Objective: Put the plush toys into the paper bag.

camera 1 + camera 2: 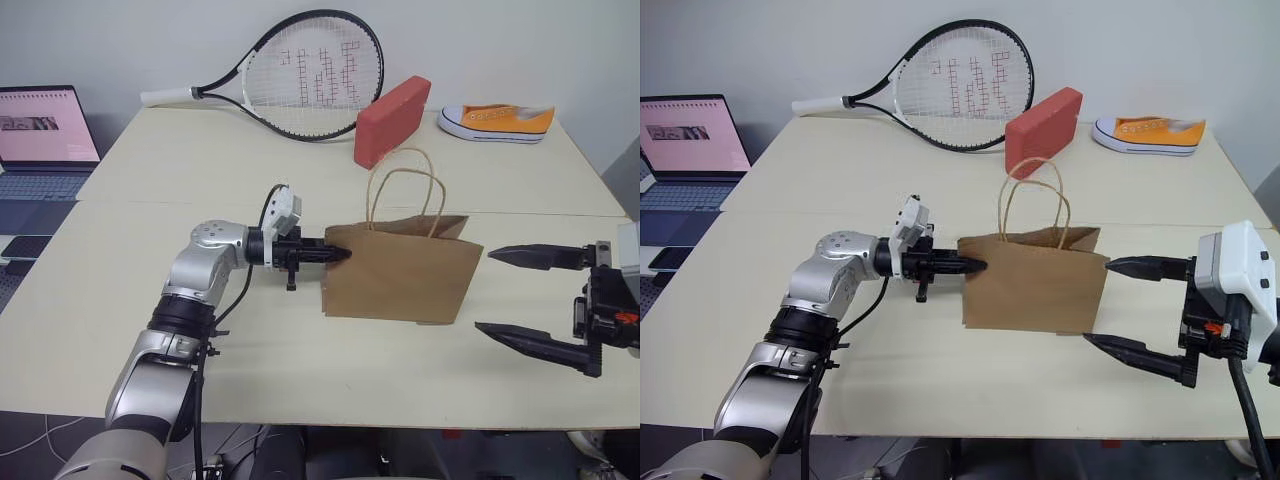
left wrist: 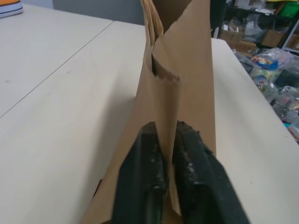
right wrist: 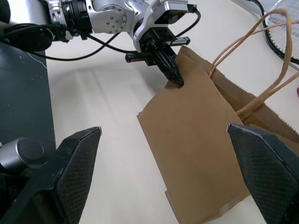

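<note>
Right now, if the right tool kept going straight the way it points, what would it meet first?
Most likely the paper bag. The right tool stands open, aimed at the bag's side edge, with nothing in between; depth is hard to judge.

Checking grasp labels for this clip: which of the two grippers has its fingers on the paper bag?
The left gripper: its fingers pinch the near-side edge of the paper bag. The right gripper hangs wide open beside the bag, apart from it.

Matt brown kraft-paper bag (image 1: 400,270) — creased; smooth pale laminate table (image 1: 150,300); matt black plastic claw (image 2: 170,182).
</note>
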